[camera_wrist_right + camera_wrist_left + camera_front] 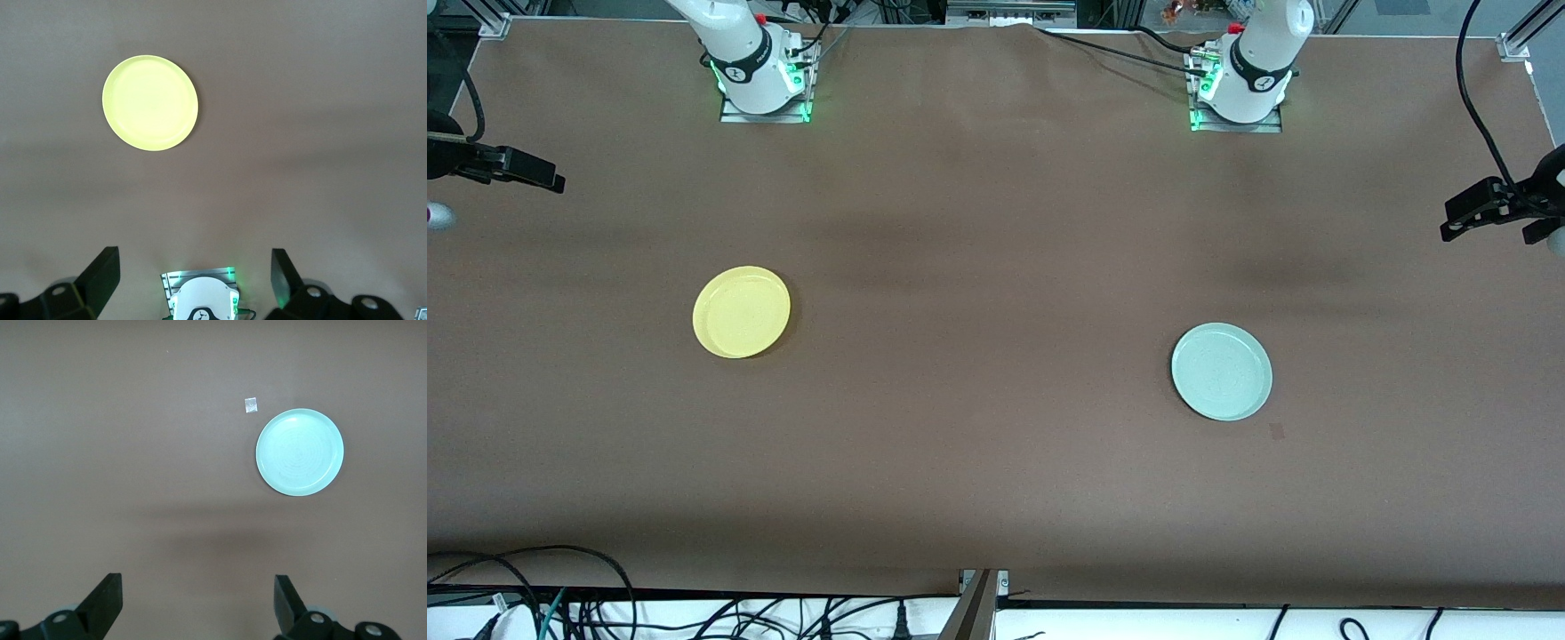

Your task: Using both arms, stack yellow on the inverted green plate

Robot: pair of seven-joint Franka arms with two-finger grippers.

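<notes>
Nothing of the stacking is done yet. In the front view the yellow plate (742, 312) lies rim up at centre left of the frame, and the green plate (1222, 372) lies at lower right of centre, a little nearer to the camera. Both rest on the brown table (996, 267), well apart. The green plate appears right way up, so turning it over is judged to come first, then setting the yellow one on top.

The left gripper (198, 600) hangs high over the table, its fingers spread wide and empty. The right gripper (195, 277) also hangs high, spread and empty. A small pale scrap (251, 405) lies beside the green plate.
</notes>
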